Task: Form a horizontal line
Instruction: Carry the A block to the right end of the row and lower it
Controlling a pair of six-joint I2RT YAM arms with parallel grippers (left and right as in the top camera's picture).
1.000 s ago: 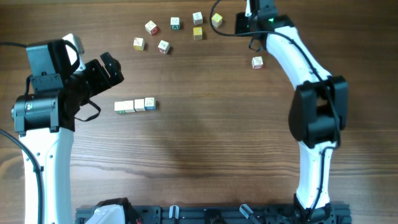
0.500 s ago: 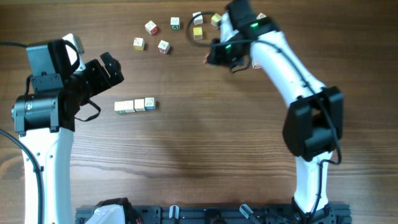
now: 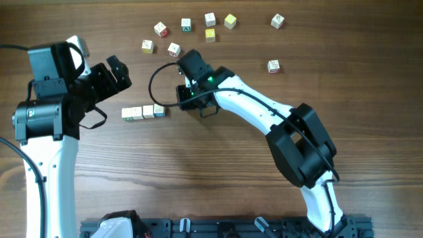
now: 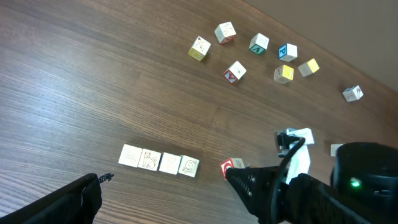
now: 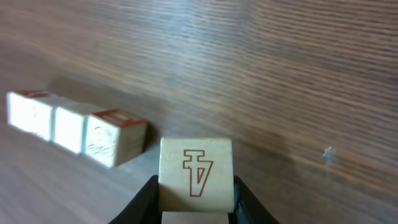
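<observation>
Between the jaws of the right gripper (image 5: 196, 198), a red-marked white wooden cube (image 5: 196, 168) is grasped, awaiting placement beside the four-cube white row (image 4: 158, 162); left gripper (image 3: 119, 74) released.

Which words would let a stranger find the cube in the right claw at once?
Find the short row of white cubes lying left of centre. Just off its right end, the right claw grips one cube, apart from the row. It alone is held, and its face shows a red outlined symbol.
</observation>
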